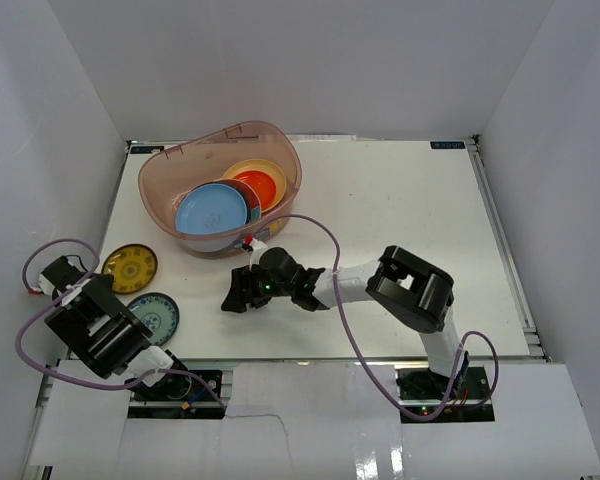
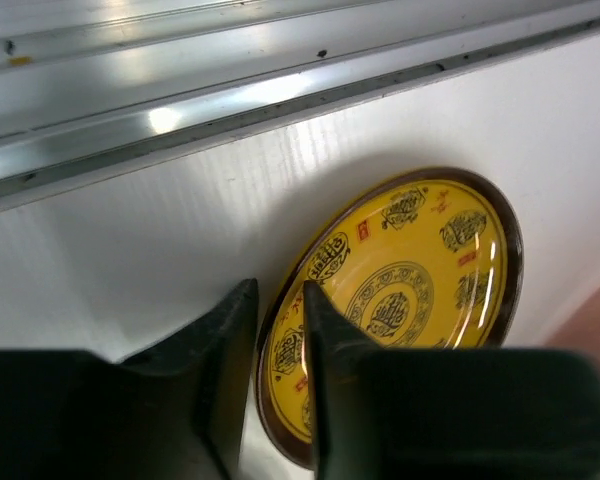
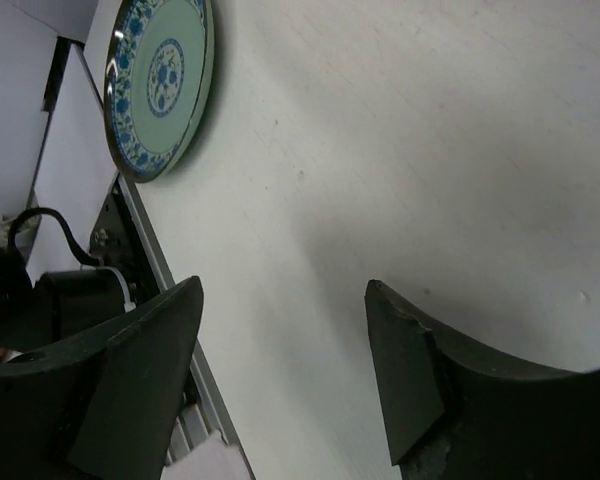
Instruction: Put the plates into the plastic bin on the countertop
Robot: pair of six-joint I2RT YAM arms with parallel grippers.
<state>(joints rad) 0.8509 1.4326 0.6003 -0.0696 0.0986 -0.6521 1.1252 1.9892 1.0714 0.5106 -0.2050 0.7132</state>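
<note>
1. In the bin (image 1: 152, 190), at the far left of the countertop (image 1: 400, 200): blue plate (image 1: 212, 210), orange plate (image 1: 263, 186) and at least one more, overlapping loosely. Plenty of room beside them for the rest.
2. Outside the bin, on the near left of the countertop: yellow plate (image 1: 130, 267), and just nearer the arm bases, green plate (image 1: 153, 317). Both flat and face up, close together but not touching.
3. Left gripper (image 2: 278, 295) low at the yellow plate's edge, close to the metal rail (image 2: 180, 110). One finger on the bare top outside the rim, the other over the plate's face, rim between them. Set astride like that probably for want of any hold on a flat plate but its edge.
4. Jaws there narrow, with only a thin slot showing. Cannot tell whether biting on the rim or just short of it.
5. Right gripper (image 3: 283, 290) near the middle front, over bare countertop. Jaws wide, nothing between them. Faces the green plate, well off at the upper left of its wrist view. Likely lined up for that one.
6. Risk, as judged: thin rim grip, so a tilt or slip on the way to the bin.
</note>
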